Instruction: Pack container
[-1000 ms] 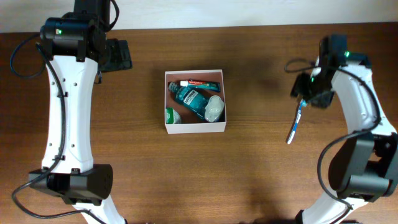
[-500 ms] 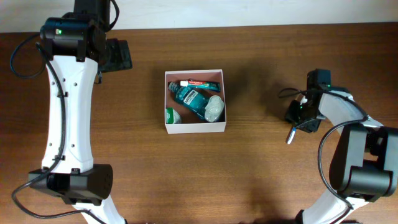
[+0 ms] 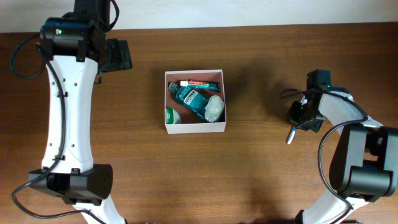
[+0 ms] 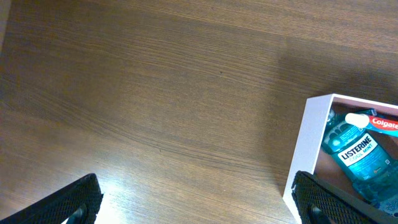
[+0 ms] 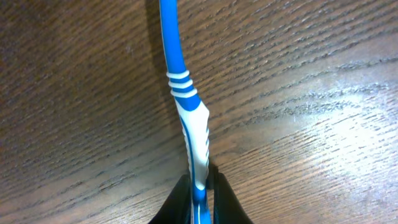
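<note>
Wooden table (image 3: 261, 174), Listerine bottle (image 4: 360, 155), Colgate tube (image 4: 379, 122) in container (image 4: 308, 149)

**Table:** brown wood-grain table (image 3: 261, 180); bears every item below.

**Toothbrush:** slim blue-and-white plastic toothbrush (image 5: 186, 93) with three white stripes on its handle. It is at the right side of the table, well apart from the other toiletries; only part of its length shows.

**Mouthwash:** teal translucent plastic mouthwash bottle (image 3: 190, 98), label reading Listerine, lying diagonally on its side.

**Toothpaste:** white-and-red toothpaste tube (image 3: 199, 83), white cap, Colgate print, lying just beyond the bottle.

**Green item:** small green-and-white item (image 3: 169, 114), just left of the bottle; kind unclear.

**Pale item:** whitish translucent item (image 3: 214, 107), against the bottle's right side; kind unclear.
</note>
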Tool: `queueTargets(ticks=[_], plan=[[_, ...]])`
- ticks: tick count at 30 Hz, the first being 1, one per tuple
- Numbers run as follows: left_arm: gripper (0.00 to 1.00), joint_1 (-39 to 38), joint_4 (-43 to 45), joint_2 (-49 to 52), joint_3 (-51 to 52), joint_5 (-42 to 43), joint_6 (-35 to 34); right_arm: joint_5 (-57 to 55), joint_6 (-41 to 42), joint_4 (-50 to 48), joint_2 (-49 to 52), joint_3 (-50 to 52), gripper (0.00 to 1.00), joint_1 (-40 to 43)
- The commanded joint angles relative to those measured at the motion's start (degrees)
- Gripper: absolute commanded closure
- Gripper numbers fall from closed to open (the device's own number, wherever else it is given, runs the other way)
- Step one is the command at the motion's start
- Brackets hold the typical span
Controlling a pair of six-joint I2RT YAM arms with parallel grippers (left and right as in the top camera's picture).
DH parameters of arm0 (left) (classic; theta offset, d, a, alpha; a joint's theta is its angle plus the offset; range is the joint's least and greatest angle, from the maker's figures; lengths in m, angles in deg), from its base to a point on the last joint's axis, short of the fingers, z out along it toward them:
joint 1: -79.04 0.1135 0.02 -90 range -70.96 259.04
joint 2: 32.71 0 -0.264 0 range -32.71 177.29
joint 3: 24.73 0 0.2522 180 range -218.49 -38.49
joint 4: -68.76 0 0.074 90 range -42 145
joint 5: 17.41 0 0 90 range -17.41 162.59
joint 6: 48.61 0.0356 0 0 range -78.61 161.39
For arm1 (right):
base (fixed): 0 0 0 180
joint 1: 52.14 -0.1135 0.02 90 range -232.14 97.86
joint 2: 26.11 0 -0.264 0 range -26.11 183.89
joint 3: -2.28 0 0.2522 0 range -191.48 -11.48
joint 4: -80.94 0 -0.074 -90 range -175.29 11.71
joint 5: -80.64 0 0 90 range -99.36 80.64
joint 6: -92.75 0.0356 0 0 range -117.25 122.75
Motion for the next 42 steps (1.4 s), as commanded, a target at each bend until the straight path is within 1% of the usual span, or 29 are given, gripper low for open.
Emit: queueTargets(ticks=[1,5,8,14,17,21,23,26,28,31,33,34,35,36,37,40,42], plan=[[0.00,0.2,0.1,-0.5,-0.6,-0.6,0.5,-1.5,-0.1,0.2,0.4,0.2,0.96,0.1],[0.00,0.2,0.1,-0.5,-0.6,-0.6,0.5,-1.5,-0.1,1.0,0.4,-0.8,0.96,0.1],[0.00,0.2,0.1,-0.5,-0.6,-0.6,0.5,-1.3,-0.2,4.2,0.2,-4.5,0.96,0.0],[0.00,0.2,0.1,-0.5,-0.6,-0.6,0.5,3.2,-6.8,10.9,-1.6,-14.8,0.96,-2.9],[0.00,0.2,0.1,-0.5,-0.6,-0.6,0.5,5.0,-12.1,14.6,-2.7,-21.9,0.96,-7.1],[0.00,0.2,0.1,-0.5,-0.6,-0.6,0.5,4.0,-19.6,18.6,-2.9,-31.6,0.96,-15.3],[0.00,0.2,0.1,-0.5,-0.6,-0.6,0.5,2.3,-20.9,18.7,-2.9,-34.5,0.96,-19.2],[0.00,0.2,0.1,-0.5,-0.6,-0.6,0.5,-4.0,-20.9,18.4,-2.9,-36.7,0.96,-24.5],[0.00,0.2,0.1,-0.5,-0.6,-0.6,0.5,-6.4,-20.2,18.6,-2.8,-36.7,0.96,-26.3],[0.00,0.2,0.1,-0.5,-0.6,-0.6,0.5,-7.3,-15.7,20.0,-2.7,-35.8,0.96,-25.9],[0.00,0.2,0.1,-0.5,-0.6,-0.6,0.5,-7.6,-11.7,20.9,-2.6,-34.5,0.95,-24.0],[0.00,0.2,0.1,-0.5,-0.6,-0.6,0.5,-7.6,-9.5,21.0,-2.5,-33.7,0.84,-22.9],[0.00,0.2,0.1,-0.5,-0.6,-0.6,0.5,-7.5,-7.3,20.9,-2.3,-32.6,0.83,-21.3],[0.00,0.2,0.1,-0.5,-0.6,-0.6,0.5,-7.5,-6.0,20.9,-2.0,-31.8,0.78,-20.0],[0.00,0.2,0.1,-0.5,-0.6,-0.6,0.5,-7.4,-4.3,20.0,-1.2,-29.9,0.59,-17.4],[0.00,0.2,0.1,-0.5,-0.6,-0.6,0.5,-5.1,-3.3,17.6,0.8,-26.7,0.39,-13.6],[0.00,0.2,0.1,-0.5,-0.6,-0.6,0.5,-2.8,-3.5,15.3,2.3,-24.5,0.36,-11.7]])
